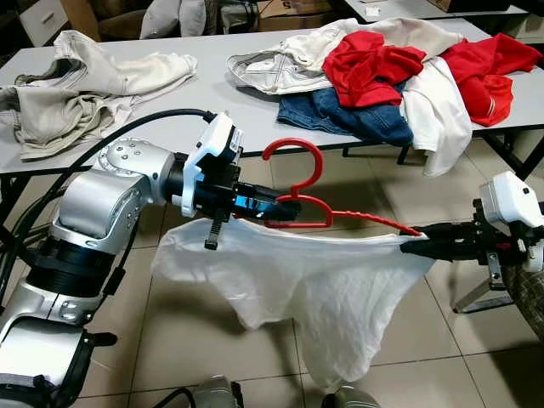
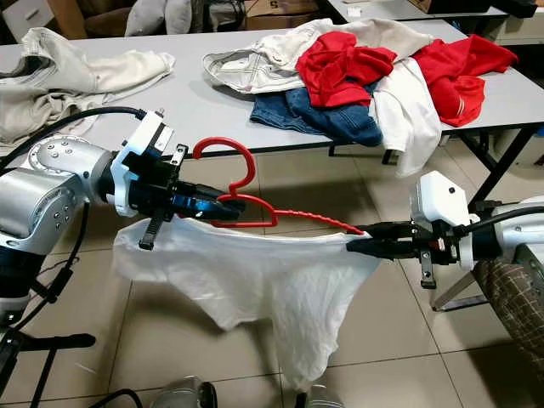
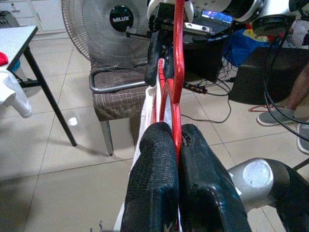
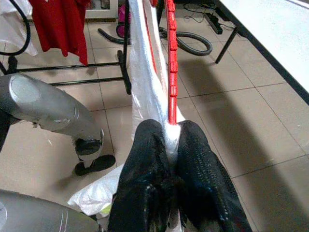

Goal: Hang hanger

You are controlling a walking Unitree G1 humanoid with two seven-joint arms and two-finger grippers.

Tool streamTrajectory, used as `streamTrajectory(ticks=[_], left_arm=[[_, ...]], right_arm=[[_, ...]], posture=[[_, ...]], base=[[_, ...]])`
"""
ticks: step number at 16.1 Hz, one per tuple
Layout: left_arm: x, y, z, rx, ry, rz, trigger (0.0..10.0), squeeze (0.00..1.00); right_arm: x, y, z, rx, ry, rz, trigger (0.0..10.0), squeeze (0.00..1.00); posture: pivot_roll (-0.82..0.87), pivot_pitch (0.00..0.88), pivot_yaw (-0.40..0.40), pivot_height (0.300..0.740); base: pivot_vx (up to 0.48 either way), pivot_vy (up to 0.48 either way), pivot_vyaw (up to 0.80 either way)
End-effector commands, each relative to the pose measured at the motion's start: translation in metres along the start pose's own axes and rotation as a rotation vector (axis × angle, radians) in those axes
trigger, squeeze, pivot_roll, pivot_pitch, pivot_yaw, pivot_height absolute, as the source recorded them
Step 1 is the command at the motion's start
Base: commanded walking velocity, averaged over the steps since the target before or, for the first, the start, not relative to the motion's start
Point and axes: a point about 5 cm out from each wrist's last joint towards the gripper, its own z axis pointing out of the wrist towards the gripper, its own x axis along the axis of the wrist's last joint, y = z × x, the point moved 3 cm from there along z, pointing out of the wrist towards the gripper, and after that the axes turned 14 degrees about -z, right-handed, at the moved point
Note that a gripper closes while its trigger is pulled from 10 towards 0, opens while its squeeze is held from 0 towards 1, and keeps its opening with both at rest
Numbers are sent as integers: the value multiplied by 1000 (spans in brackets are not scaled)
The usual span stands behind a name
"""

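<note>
Holding a red hanger (image 1: 297, 204) level between both arms, out over the tiled floor (image 1: 170, 340) in front of a grey table (image 1: 170, 93).

Left eye view: left gripper (image 1: 285, 206) clamped on the hanger near its neck, hook (image 1: 293, 153) curling up just beside the fingers. Right gripper (image 1: 416, 246) pinches the far arm tip together w/ the shoulder of a white garment (image 1: 323, 289) that drapes below, hem well clear of the floor. Table carries beige clothes (image 1: 76, 85) on the robot's left, a heap of red, white and blue ones (image 1: 391, 76) on its right.

Right eye view: same layout. Hanger arm runs straight from one gripper to the other; cloth hangs slack underneath.

Left wrist view: fingers (image 3: 149, 179) closed tight on the red bar. Beyond: a chair (image 3: 120, 96) w/ checked seat, a fan (image 3: 104, 29) behind it. Fan hub reads approx "MLUX", partly blurred. A person's shoes at the frame edge.

Right wrist view: fingers (image 4: 145, 164) shut on hanger tip plus white cloth. A dark rack (image 4: 123, 53) w/ a red garment (image 4: 60, 24) stands behind.

Step, judged: garment on hanger, carry phase; hang not yet done. Next calls for right side releasing, then a turn toward a rail, prob. that rack, w/ hook free and upright, so the left can lift the hook over. Risk: cloth sliding off once the right lets go.
</note>
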Motion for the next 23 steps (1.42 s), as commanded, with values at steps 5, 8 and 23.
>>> streamTrajectory(ticks=[5,8,23], left_arm=[[8,9,23,-71,-7,54,0,0],[3,9,31,-74,-21,55,0,0],[-5,1,25,-8,-48,43,0,0]], right_arm=[[22,8,15,-3,85,-81,10000,0],[31,7,25,15,111,-121,10000,0],[45,25,9,-41,166,-74,10000,1000]], posture=[[-135,0,59,740],[-136,0,59,740],[-132,0,57,740]], base=[[0,0,0],[0,0,0],[0,0,0]])
